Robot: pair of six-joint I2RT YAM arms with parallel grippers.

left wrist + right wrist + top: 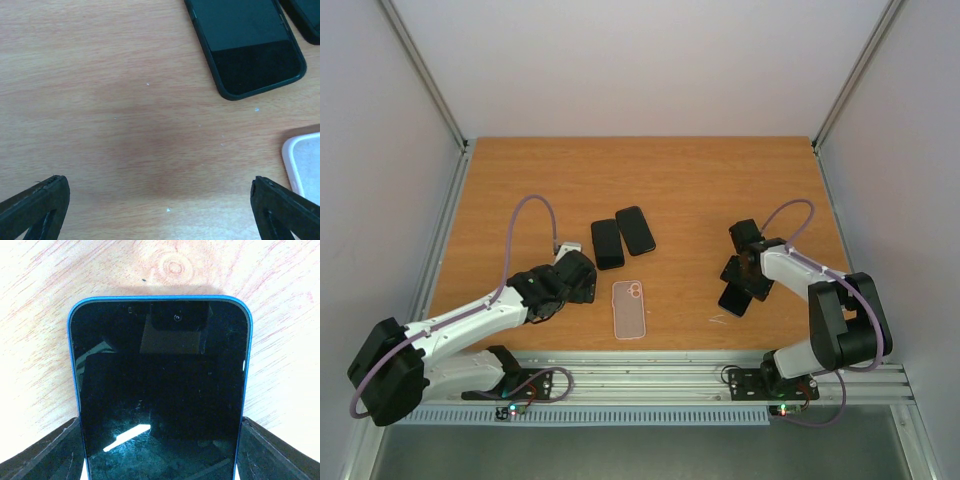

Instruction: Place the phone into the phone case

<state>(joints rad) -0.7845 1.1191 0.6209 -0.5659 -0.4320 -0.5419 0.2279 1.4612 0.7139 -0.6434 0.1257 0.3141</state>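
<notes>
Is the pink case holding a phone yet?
Empty: the pink case shows its pale inside, and the blue-edged phone sits apart, inside the right gripper.

each arm has white link shells and bulky black joint housings. the left arm [460, 322] ends in a black left tool [160, 207] with two wedge-shaped matte black fingers [35, 205], slightly worn along the top edge. the right arm [820, 285] carries a matching black right tool [160, 450]. a lilac cable [515, 225] loops out just behind each tool and runs back along the white link. farthest from the tools, black base plates [520, 385] show small red and green lights.
</notes>
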